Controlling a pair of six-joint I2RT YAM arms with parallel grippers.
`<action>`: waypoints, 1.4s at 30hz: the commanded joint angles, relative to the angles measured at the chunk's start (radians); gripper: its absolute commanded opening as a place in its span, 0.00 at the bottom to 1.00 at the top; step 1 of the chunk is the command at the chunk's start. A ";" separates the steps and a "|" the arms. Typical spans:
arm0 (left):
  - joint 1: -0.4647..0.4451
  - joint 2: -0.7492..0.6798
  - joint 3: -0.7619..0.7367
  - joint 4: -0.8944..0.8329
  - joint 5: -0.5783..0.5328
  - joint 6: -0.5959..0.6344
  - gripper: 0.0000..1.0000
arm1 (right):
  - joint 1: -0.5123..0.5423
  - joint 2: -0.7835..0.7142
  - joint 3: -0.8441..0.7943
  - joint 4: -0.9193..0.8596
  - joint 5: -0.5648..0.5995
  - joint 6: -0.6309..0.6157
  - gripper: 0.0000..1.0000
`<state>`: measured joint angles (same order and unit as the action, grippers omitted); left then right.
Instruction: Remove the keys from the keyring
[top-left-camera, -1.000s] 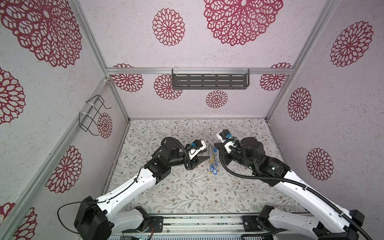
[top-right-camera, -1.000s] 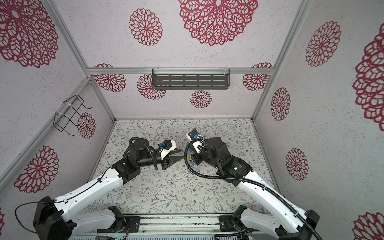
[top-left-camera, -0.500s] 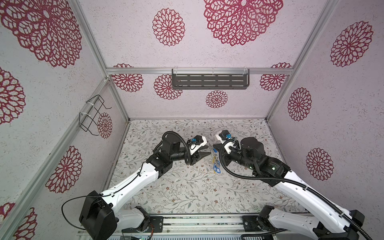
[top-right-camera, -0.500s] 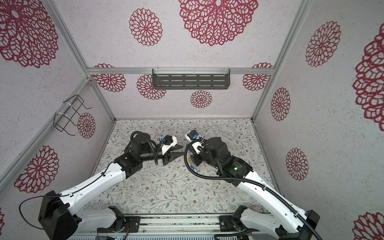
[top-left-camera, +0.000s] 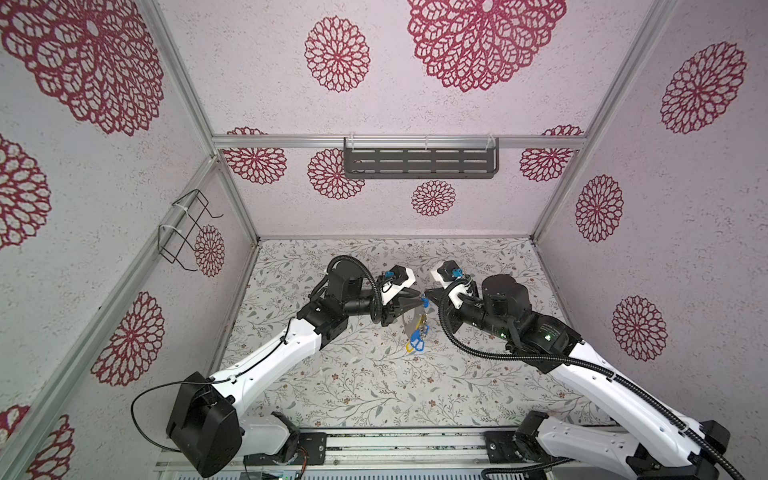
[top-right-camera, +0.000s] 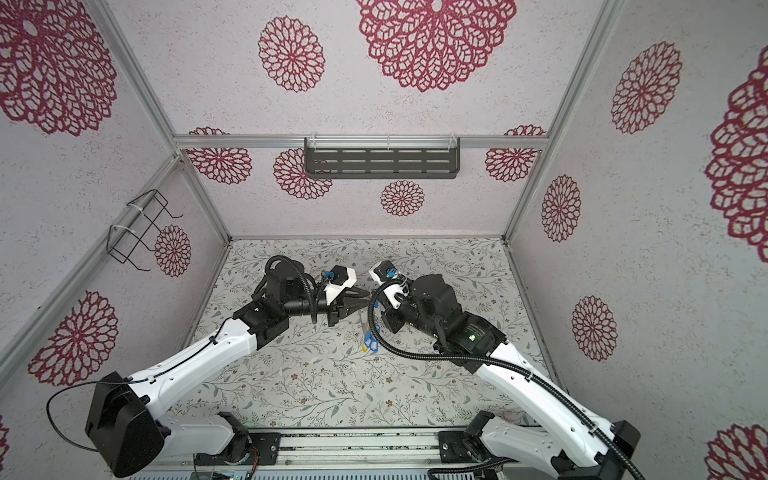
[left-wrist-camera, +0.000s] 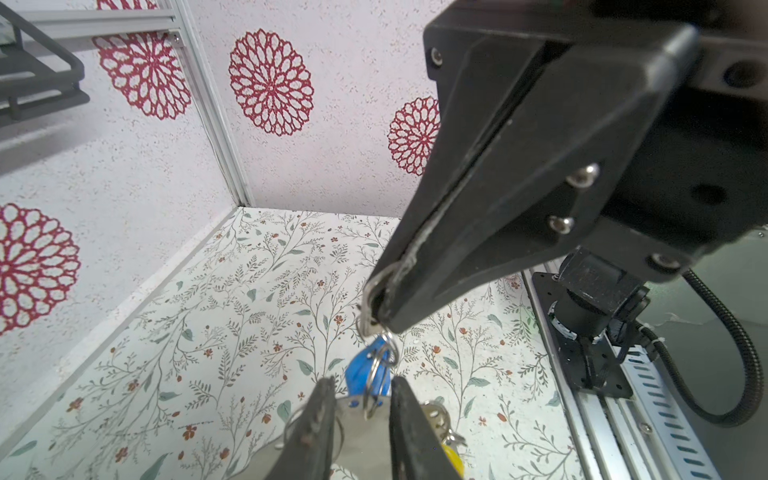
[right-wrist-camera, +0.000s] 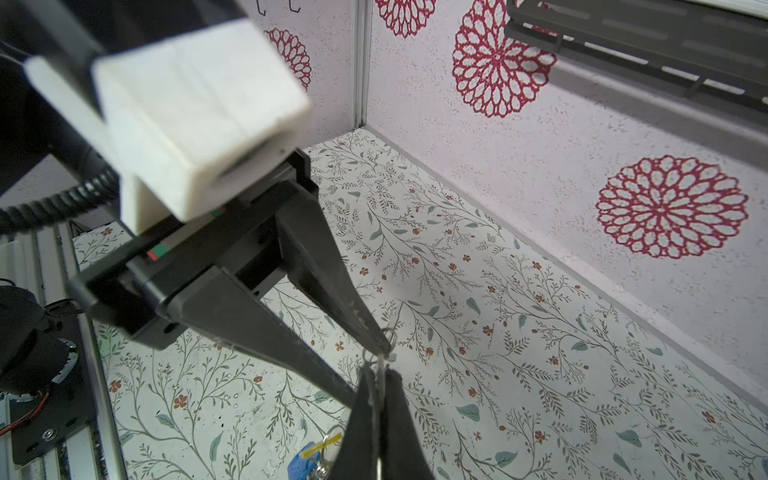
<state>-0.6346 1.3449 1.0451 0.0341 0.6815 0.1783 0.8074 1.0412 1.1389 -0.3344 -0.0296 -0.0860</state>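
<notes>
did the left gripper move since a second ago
Yes. In a top view the left gripper has shifted toward the dark shelf at the back, and slightly closer to the right gripper.

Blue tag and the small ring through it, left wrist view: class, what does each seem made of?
Blue tag: probably plastic, semi-gloss; even opaque colour, rounded edge. Small ring: apparently steel or similar metal, bright; thin silver wire with glints.
</notes>
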 joint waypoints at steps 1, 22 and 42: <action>0.003 0.009 0.034 0.016 0.040 -0.008 0.20 | -0.004 -0.023 0.060 0.047 0.005 0.003 0.00; -0.007 0.050 0.058 0.013 0.042 -0.047 0.00 | -0.004 -0.023 0.053 0.042 0.030 -0.008 0.00; -0.007 0.018 0.054 0.047 0.036 -0.059 0.25 | -0.004 -0.018 0.041 0.041 0.019 0.001 0.00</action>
<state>-0.6369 1.3960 1.0782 0.0483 0.7094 0.1173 0.8074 1.0412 1.1629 -0.3355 -0.0048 -0.0868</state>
